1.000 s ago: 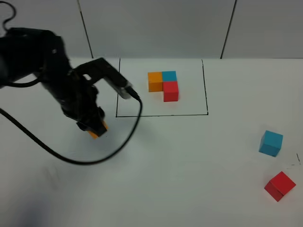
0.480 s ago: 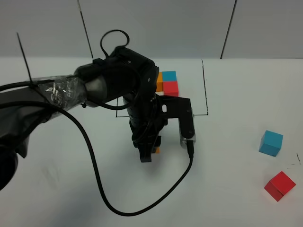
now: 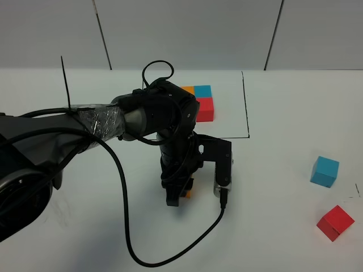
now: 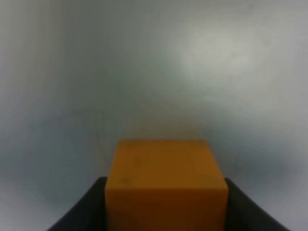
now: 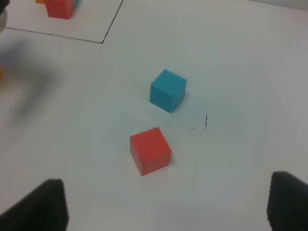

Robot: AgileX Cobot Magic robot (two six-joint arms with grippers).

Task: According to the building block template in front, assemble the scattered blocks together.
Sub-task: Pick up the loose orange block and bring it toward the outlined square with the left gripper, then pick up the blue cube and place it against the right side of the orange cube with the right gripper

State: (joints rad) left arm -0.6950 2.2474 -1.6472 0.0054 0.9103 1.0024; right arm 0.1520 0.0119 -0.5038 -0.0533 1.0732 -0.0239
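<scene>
My left gripper [image 3: 179, 194] is shut on the orange cube [image 3: 188, 193] and holds it at the table's middle, in front of the template; whether the cube touches the table I cannot tell. In the left wrist view the orange cube [image 4: 166, 180] sits between the two dark fingers [image 4: 82, 211]. The template [image 3: 204, 107] stands inside the black frame [image 3: 245, 107], partly hidden by my left arm. The light blue cube [image 3: 324, 171] and the red cube [image 3: 335, 222] lie apart at the right. My right gripper [image 5: 166, 207] is open and empty, short of the red cube [image 5: 150, 150] and the light blue cube [image 5: 167, 90].
The left arm's black cable [image 3: 127, 226] loops over the table in front of the arm. Grey wall panels [image 3: 187, 34] stand behind the table. The template [image 5: 60, 7] and a corner of its frame [image 5: 110, 21] show in the right wrist view.
My left arm has swung from the table's left side to the middle with the orange cube in its gripper, then shifted a little nearer the front. The blue and red cubes have not moved.
</scene>
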